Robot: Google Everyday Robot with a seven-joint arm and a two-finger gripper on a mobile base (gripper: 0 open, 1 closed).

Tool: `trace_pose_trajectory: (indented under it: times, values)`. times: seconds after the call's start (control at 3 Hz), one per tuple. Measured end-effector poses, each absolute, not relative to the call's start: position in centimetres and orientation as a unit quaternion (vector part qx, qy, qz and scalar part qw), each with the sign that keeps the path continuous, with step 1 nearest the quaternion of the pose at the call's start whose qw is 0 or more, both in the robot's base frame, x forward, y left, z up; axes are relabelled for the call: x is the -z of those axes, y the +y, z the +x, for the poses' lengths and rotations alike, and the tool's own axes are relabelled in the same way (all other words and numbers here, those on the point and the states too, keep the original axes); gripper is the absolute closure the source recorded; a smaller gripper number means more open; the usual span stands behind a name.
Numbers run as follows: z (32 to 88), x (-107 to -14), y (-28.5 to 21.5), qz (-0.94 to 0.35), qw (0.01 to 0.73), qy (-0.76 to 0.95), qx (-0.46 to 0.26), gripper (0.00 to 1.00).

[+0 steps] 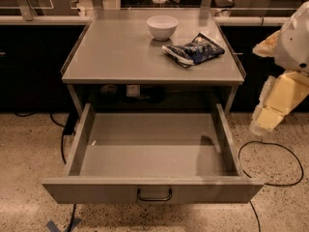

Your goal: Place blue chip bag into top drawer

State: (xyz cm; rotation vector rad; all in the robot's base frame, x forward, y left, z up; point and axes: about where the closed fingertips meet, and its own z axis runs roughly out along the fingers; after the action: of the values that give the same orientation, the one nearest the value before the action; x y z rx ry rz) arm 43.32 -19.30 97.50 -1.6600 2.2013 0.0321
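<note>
The gripper hangs off to the right of the table, past the tabletop's front right corner and above its level. It shows as pale yellow blocky parts under a rounded white arm housing. Whether it is open or closed, I cannot tell from this view. It is well apart from the blue chip bag and stands clear of the drawer's right wall.

The blue chip bag lies flat on the grey tabletop, towards the right edge and about midway between the back and front edges. It is set on a slant, with its pale end pointing towards the front edge and its dark-blue body towards the right edge. A white bowl stands upright near the back edge, a little right of centre; the bag is near it, to its front right, and not touching.

Below the front edge the top drawer is pulled out wide, its grey floor open to view. A small pale speck lies by its left wall. The dark curved handle sits at the centre of the flat front panel. Black cables loop over the speckled floor to either side.
</note>
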Motion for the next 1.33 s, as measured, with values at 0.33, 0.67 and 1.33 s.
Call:
trace_pose_trajectory:
  times: [0.33, 0.67, 1.33]
  values:
    - [44.0, -98.1, -19.1, -0.591, 0.19, 0.784, -0.005, 0.0]
    - [45.1, -98.6, -18.9, -0.59, 0.188, 0.785, 0.001, 0.0]
    - [48.3, -98.9, -20.1, -0.566, 0.187, 0.803, 0.02, 0.0]
